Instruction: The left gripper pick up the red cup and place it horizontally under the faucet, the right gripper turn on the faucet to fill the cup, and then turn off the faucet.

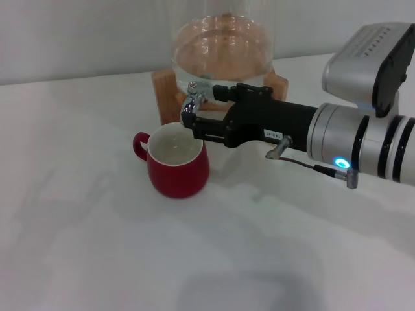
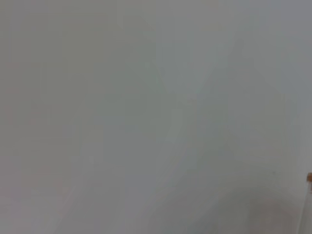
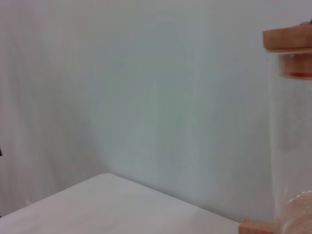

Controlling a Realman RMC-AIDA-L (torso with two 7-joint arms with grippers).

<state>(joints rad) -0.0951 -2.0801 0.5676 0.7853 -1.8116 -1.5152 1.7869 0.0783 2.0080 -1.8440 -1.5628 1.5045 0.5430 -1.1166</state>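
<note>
The red cup [image 1: 176, 163] stands upright on the white table, its handle pointing to the left. Its white inside sits directly below the faucet [image 1: 192, 95], a chrome spigot at the foot of the glass water dispenser [image 1: 222, 45]. My right gripper [image 1: 193, 110] reaches in from the right above the cup's rim. Its black fingers [image 1: 202, 124] are open beside the faucet. The left gripper is out of view. The left wrist view shows only a blank pale surface.
The dispenser rests on a wooden stand [image 1: 163, 87] at the back of the white table [image 1: 97, 246]. In the right wrist view the glass jar with its wooden lid [image 3: 290, 41] fills the side, before a pale wall.
</note>
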